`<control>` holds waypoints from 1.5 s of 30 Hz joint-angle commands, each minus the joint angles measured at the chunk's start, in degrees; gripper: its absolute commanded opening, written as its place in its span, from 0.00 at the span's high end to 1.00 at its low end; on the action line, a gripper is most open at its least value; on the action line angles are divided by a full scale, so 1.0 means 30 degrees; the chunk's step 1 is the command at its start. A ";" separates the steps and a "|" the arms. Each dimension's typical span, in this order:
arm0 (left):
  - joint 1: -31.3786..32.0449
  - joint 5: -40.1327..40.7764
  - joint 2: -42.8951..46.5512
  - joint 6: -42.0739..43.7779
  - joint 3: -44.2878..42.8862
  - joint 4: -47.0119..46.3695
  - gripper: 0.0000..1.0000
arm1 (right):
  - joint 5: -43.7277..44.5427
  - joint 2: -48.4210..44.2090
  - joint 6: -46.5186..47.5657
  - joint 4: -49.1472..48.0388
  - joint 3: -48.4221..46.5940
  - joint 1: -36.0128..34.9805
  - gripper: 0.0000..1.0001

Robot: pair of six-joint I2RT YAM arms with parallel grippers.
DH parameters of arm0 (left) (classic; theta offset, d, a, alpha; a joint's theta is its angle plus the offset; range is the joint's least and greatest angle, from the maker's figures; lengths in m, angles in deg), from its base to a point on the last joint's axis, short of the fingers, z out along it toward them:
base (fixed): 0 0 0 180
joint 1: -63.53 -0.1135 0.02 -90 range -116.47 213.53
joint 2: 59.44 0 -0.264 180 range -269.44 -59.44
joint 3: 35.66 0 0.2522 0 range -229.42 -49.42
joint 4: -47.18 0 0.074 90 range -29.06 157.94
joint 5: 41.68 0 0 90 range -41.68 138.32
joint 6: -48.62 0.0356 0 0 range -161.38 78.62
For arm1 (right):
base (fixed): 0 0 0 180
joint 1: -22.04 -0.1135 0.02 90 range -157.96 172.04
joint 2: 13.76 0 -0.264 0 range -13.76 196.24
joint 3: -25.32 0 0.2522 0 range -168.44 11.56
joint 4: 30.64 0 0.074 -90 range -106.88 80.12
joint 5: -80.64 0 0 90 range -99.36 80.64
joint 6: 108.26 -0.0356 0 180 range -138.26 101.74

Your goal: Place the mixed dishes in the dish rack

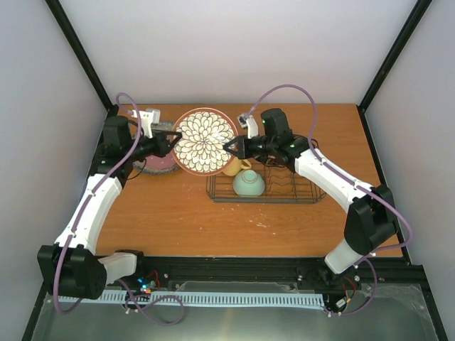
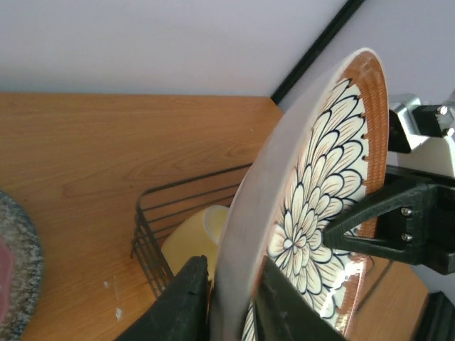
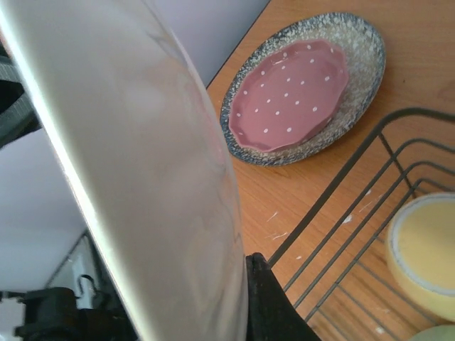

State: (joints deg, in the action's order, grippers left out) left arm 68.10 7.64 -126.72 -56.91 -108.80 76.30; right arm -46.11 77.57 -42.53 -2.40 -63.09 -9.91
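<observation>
While two robot arms meet over the wooden table (image 1: 178,213), a brown petal-patterned round ceramic plate (image 1: 206,141) hangs between them, lifted off the surface with its flowered face turned up toward the overhead camera. The left claw (image 1: 173,142) is clamped on the plate's left rim; its wrist view shows one black finger (image 2: 186,298) against the pale underside and the other on the patterned face. The right claw (image 1: 229,147) is closed on the opposite rim, its black finger seen from the left wrist view pressing the edge of the pattern. The plate sits just above and beyond the left end of the rectangular black wire dish rack (image 1: 298,192), which stands on the table in front of the right arm. Inside the rack, a pale mint-green round bowl (image 1: 249,183) rests near its left end, and a small yellow handled mug (image 1: 232,168) sits just behind the bowl, partly hidden by the raised plate. To the left of the rack, apart from it, a pink round plate on top of a larger speckled grey one (image 1: 160,167) lies flat on the table, half covered by the left arm from above and plainly visible, white-dotted, in the right wrist view. Small pale flecks dot the wood near the rack's corner.
</observation>
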 commanded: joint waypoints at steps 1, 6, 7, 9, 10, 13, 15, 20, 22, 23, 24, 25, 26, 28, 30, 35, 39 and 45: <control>0.0876 -0.2030 -0.0337 -0.1839 -0.0811 -0.0750 0.72 | -0.0938 -0.1909 0.3987 -0.1482 -0.0822 -0.1832 0.97; 0.0876 -0.1537 -0.0665 -0.1459 -0.1007 -0.0563 0.51 | 0.1845 -0.3847 0.5527 -0.1551 0.0032 -0.1876 0.97; 0.0876 -0.1384 -0.0706 -0.1417 -0.1035 -0.0575 0.48 | 0.2300 -0.4150 0.5833 -0.1532 0.0127 -0.1886 0.97; 0.0876 -0.1084 -0.0760 -0.1268 -0.1104 -0.0484 0.43 | 0.3345 -0.4742 0.6448 -0.1606 0.0408 -0.1891 0.97; 0.0876 -0.0848 -0.0747 -0.1155 -0.1212 -0.0379 0.40 | 0.3953 -0.5034 0.6768 -0.1667 0.0595 -0.1887 0.97; 0.0876 0.0242 -0.0503 -0.0713 -0.1475 0.0012 0.13 | 0.6125 -0.6104 0.7946 -0.1625 0.1138 -0.1865 0.97; 0.0852 0.1461 -0.0182 -0.0339 -0.1592 0.0215 0.00 | 0.8417 -0.7067 0.9009 -0.1203 0.1321 -0.1887 0.97; 0.0612 0.4245 0.0318 0.0175 -0.1334 0.0368 0.00 | 1.3494 -0.9568 1.2269 0.0134 0.1980 -0.1862 0.97; 0.0405 0.4790 0.0535 0.0148 -0.0912 -0.0031 0.00 | 1.5383 -1.0717 1.3639 0.0373 0.2631 -0.1861 0.97; 0.0257 0.4955 0.0682 0.0124 -0.0624 -0.0450 0.00 | 1.6407 -1.1315 1.4299 0.0467 0.3023 -0.1865 0.97; 0.0084 0.5089 0.0835 0.0117 -0.0234 -0.0693 0.00 | 1.7300 -1.1829 1.5056 0.0537 0.3405 -0.1848 0.97; -0.0142 0.5087 0.0862 0.0172 0.0003 -0.0899 0.00 | 1.8262 -1.2373 1.5927 0.0561 0.3834 -0.1833 0.97; -0.0412 0.4911 0.0822 0.0255 0.0168 -0.0965 0.00 | 1.9165 -1.2807 1.6647 0.0552 0.4283 -0.1818 0.97; -0.1025 0.4638 0.0605 0.0428 0.0408 -0.0916 0.00 | 2.0467 -1.3880 1.8222 0.0341 0.5244 -0.1685 0.97; -0.1593 0.4265 0.0370 0.0633 0.0604 -0.0833 0.00 | 2.1074 -1.4884 1.9911 -0.0255 0.6337 -0.1409 0.97; -0.2131 0.4209 0.0047 0.1112 0.0949 -0.0900 0.00 | 2.0389 -1.7240 2.2630 -0.1594 0.8791 0.0266 0.97; -0.2200 0.4108 -0.0391 0.1221 0.1131 -0.1015 0.00 | 1.8802 -1.7349 2.3517 -0.1939 0.9573 0.1935 0.97; -0.2229 0.4008 -0.0733 0.1229 0.1688 -0.1427 0.00 | 1.6489 -1.6530 2.4419 -0.3376 1.0319 0.4028 0.97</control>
State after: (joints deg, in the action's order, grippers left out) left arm 61.66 19.98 -128.36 -54.70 -104.29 74.22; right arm 9.19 27.88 28.46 1.18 -31.57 -0.84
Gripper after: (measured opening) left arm 0.994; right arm 0.083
